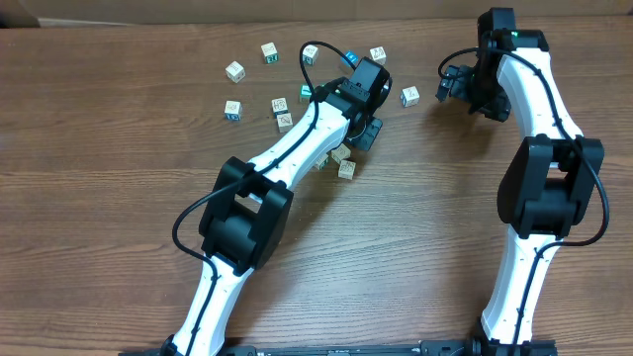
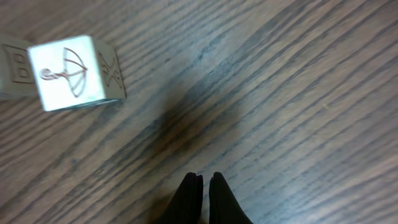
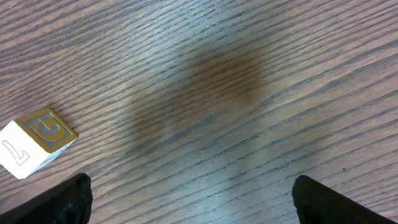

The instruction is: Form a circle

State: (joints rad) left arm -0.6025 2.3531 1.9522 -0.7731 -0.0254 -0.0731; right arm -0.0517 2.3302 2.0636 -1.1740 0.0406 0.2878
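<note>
Cubes (image 1: 280, 104) lie loose on the bench (image 1: 99, 198), not yet in a circle. The left arm (image 1: 297, 148) hangs close over some, so a swing may knock them away. The left gripper (image 2: 204, 186) is clenched and empty. Two cubes sit up and left of it, close together. The right gripper (image 1: 453, 87) is wide open and holds nothing.

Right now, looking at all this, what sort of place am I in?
Probably a robotics lab bench: a left arm and right arm at a wood-grain table, with small letter cubes scattered on it.
</note>
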